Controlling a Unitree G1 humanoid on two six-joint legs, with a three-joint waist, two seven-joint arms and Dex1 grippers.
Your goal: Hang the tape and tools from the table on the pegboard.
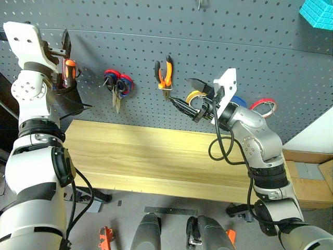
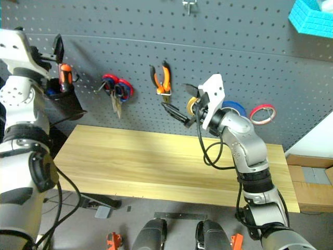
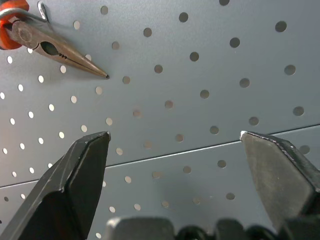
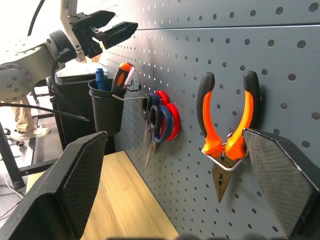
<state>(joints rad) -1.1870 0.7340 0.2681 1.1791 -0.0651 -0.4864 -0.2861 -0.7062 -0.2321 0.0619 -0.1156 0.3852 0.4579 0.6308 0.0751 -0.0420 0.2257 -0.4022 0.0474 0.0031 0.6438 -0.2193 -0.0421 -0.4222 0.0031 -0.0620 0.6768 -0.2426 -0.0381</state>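
Currently hung on pegboard (image 1: 218, 31) above desk (image 1: 156, 156): orange pliers (image 1: 165, 74), blue tape (image 2: 231, 108) beside red roll (image 2: 263, 113). Screwdriver (image 2: 64, 77) upright in black cup (image 4: 106, 111) on pegboard. Left end effector (image 4: 102, 31) and right end effector (image 1: 193, 99) fully open, empty.

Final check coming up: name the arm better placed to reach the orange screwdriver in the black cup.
Left. Its open left gripper hangs just above the screwdriver in the cup; the right gripper sits further along, by the pliers.
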